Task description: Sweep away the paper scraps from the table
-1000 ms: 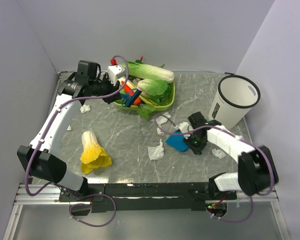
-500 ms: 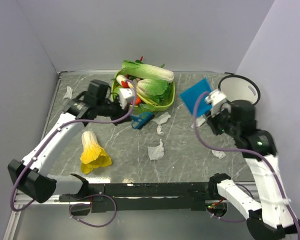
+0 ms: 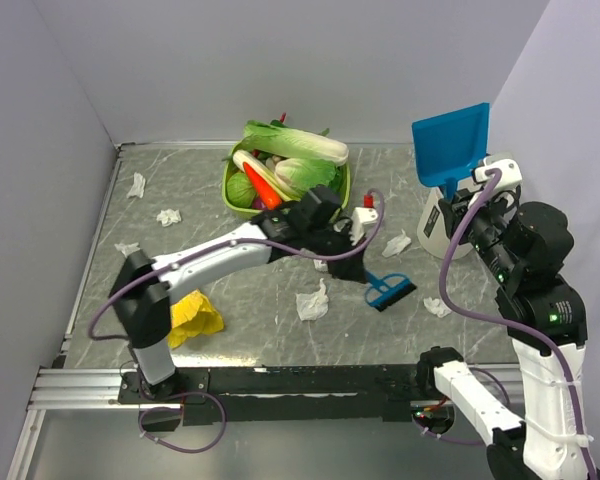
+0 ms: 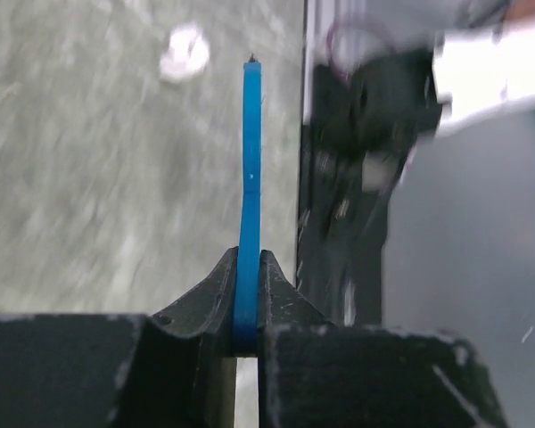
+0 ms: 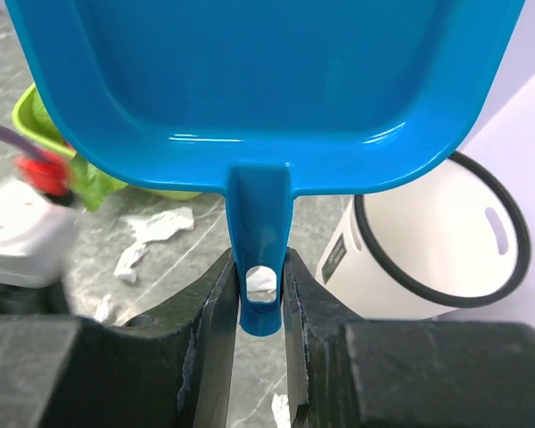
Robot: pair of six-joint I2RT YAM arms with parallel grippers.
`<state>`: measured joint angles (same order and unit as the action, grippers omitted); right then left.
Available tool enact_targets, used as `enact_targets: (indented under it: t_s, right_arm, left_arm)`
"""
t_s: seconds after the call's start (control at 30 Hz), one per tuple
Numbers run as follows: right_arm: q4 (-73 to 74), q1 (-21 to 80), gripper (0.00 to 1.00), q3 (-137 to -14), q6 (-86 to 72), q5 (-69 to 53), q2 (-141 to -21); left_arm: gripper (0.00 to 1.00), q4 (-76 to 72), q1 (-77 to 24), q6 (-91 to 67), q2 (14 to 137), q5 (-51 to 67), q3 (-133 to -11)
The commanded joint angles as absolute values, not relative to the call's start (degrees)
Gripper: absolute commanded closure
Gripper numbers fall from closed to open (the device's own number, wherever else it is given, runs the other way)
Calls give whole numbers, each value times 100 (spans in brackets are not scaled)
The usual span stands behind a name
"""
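Top view, left gripper (image 3: pixel 358 262): clenched on blue brush (image 3: pixel 388 292), low over the middle of the table (image 3: pixel 460 325).
Top view, right gripper (image 3: pixel 463 200): up high, grasping blue dustpan (image 3: pixel 450 145) above white bin (image 3: pixel 435 220).
Top view, paper scraps (image 3: pixel 313 300): scattered on table; one just left of brush.
Left wrist view, fingers (image 4: pixel 205 299): clamped on thin brush handle.
Right wrist view, fingers (image 5: pixel 209 321): pinching dustpan handle.

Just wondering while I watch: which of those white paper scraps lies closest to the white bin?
The paper scrap just left of the white bin, beside its base. The others lie farther off, toward the front edge, mid-table or the left side.
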<state>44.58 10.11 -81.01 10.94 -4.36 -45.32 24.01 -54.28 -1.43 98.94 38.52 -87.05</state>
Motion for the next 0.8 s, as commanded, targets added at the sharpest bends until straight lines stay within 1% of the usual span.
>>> enact_targets:
  t_s: [0.0, 0.03, 0.07, 0.13, 0.17, 0.27, 0.4, 0.47, 0.6, 0.77]
  right_arm:
    - [4148, 607, 100, -8270, 818, -352, -4492]
    - [4157, 563, 100, -8262, 826, -352, -4465]
    - [4149, 536, 100, -8227, 844, -343, -4439]
    - [4122, 422, 100, -8139, 818, -334, -4386]
    - [4131, 361, 100, -8113, 783, -360, -4386]
    - [4105, 115, 100, -8095, 537, -422, -4430]
    - [4017, -122, 100, -8112, 334, -439, -4543]
    - [3990, -141, 100, -8121, 343, -422, -4588]
    - [3973, -158, 100, -8174, 351, -352, -4702]
    - [3841, -176, 100, -7972, 334, -579, -4737]
  left_arm:
    - [99, 363, -5537, -1992, 10475, 3938, -9158]
    - [99, -223, -5589, -2291, 10729, 3877, -9176]
    - [99, -472, -5625, -2877, 10871, 3841, -9245]
    - [99, -1034, -5704, -3425, 11352, 3762, -9386]
    - [99, -1211, -5721, -3941, 11529, 3770, -9587]
    - [99, -1633, -5783, -4692, 12259, 4025, -10070]
    - [99, -2064, -5783, -5501, 12796, 3797, -10151]
    - [99, -2135, -5801, -5834, 13016, 3640, -10134]
    - [99, -1611, -5810, -6038, 13289, 3191, -10160]
    - [99, -678, -5775, -5652, 13202, 2585, -9968]
